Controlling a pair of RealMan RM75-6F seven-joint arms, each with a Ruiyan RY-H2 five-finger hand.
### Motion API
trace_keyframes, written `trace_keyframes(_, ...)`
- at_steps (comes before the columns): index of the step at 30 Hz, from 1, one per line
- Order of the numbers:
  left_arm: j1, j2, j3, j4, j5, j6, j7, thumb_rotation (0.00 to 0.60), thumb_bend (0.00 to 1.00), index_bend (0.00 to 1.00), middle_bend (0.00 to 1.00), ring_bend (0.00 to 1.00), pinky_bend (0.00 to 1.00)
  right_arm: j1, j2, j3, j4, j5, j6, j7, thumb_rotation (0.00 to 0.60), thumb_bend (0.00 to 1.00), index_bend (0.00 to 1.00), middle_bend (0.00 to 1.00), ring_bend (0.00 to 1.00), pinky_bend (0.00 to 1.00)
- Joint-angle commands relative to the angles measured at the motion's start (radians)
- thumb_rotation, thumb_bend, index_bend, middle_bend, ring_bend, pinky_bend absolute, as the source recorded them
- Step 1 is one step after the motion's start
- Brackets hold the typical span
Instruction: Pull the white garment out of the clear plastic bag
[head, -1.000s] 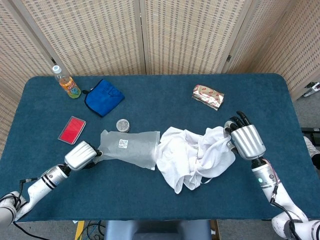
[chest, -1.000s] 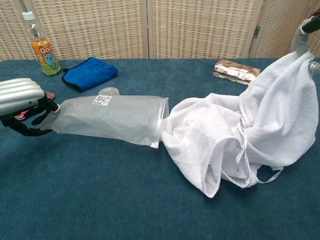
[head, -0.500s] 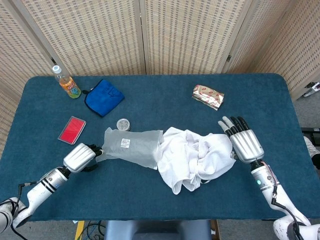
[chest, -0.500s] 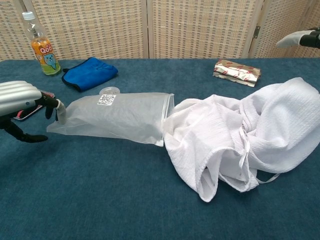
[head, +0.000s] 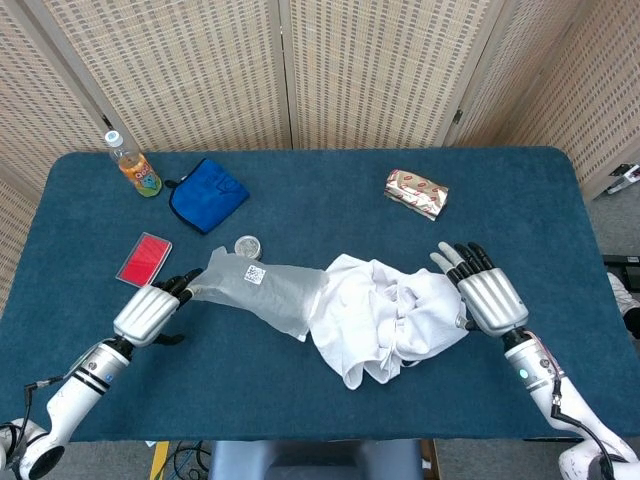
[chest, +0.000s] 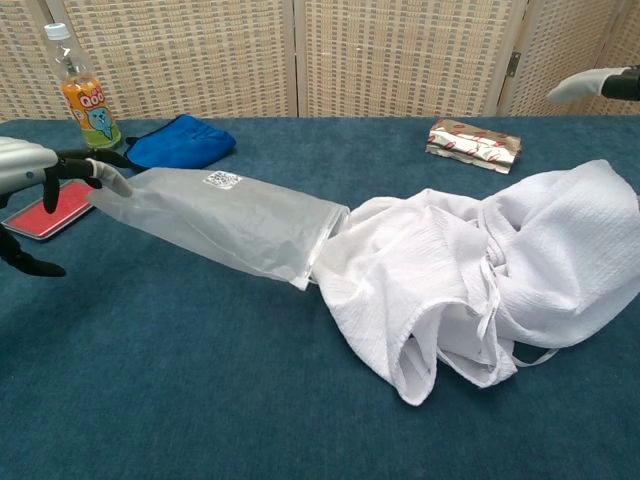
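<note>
A: Obs., left side first. The left hand (head: 150, 311) has opened at the closed end of the clear plastic bag (head: 268, 291), fingers spread. Compared with half a second ago the hand has moved up-table and lifted; the bag now runs diagonally, raised at its sealed end, mouth trailing low toward the cloth.

B: And the bag's contents?

A: Bag looks flat and empty along most of its length. The crumpled white fabric garment (head: 390, 312) lies heaped on the blue table (head: 300, 420), just right of the bag's mouth. Whether a last fold sits inside the mouth I cannot tell; in the chest view the edge of the cloth touches the opening.

B: Right side?

A: The right hand (head: 484, 293) is flat, fingers apart, holding nothing, beside the garment's right edge. A second ago it gripped the cloth lifted off the table; it has since let go and the cloth has slumped.

B: Reading?

A: Judgement: extraction is essentially done. Drawing the bag away should clear any remaining contact.
</note>
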Motion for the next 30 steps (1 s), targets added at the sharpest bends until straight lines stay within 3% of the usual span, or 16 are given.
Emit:
trace_keyframes(1,0.015,0.014,-0.018,-0.028,-0.023,0.006,0.030,0.600,0.12,0.00,0.03,0.19,0.40,0.001,0.013,-0.009,-0.013,0.004,-0.017,0.011,0.600,0.00,0.00,0.00,0.00,0.02)
trace_keyframes(10,0.049,0.027,-0.046,-0.084,-0.060,0.029,0.070,0.600,0.10,0.00,0.02,0.16,0.37,-0.010,0.076,-0.023,-0.073,-0.002,-0.026,0.044,0.600,0.00,0.00,0.00,0.00,0.00)
trace_keyframes(18,0.085,0.027,-0.065,-0.127,-0.088,0.060,0.096,0.600,0.10,0.00,0.02,0.16,0.36,-0.073,0.060,-0.032,-0.044,-0.077,0.102,0.076,0.600,0.00,0.00,0.02,0.00,0.00)
trace_keyframes(23,0.111,0.018,-0.071,-0.133,-0.110,0.073,0.086,0.600,0.10,0.00,0.02,0.17,0.36,-0.107,0.075,-0.048,-0.059,-0.082,0.116,0.210,0.600,0.00,0.00,0.04,0.00,0.00)
trace_keyframes(30,0.164,0.021,-0.082,-0.163,-0.131,0.137,0.109,0.600,0.10,0.00,0.02,0.16,0.35,-0.160,0.046,-0.045,-0.017,-0.091,0.219,0.088,0.600,0.01,0.00,0.07,0.00,0.00)
